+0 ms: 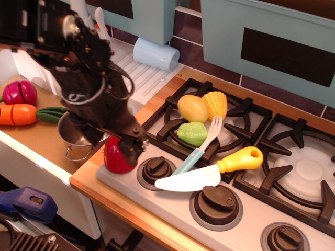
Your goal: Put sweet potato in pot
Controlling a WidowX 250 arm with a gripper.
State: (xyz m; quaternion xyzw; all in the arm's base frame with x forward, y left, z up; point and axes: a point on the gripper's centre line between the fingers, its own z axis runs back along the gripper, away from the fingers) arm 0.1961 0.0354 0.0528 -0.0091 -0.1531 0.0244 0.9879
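The sweet potato (114, 160) is a glossy red dome standing on the front left corner of the toy stove. The pot (75, 143) is a small steel pot just left of it in the sink area, partly hidden by the arm, with a wire handle showing at its front. My black gripper (116, 144) is low over the sweet potato with its jaws apart. One finger (132, 148) is down at the potato's right side and the other is at its left, by the pot's rim. The top of the potato is hidden by the gripper.
A purple vegetable (20, 92), a carrot (18, 114) and a green piece (51, 114) lie left of the pot. On the left burner are a yellow potato (192, 107), corn (215, 103), a green vegetable (192, 133) and a fork (201, 146). A knife (209, 170) lies across the knobs.
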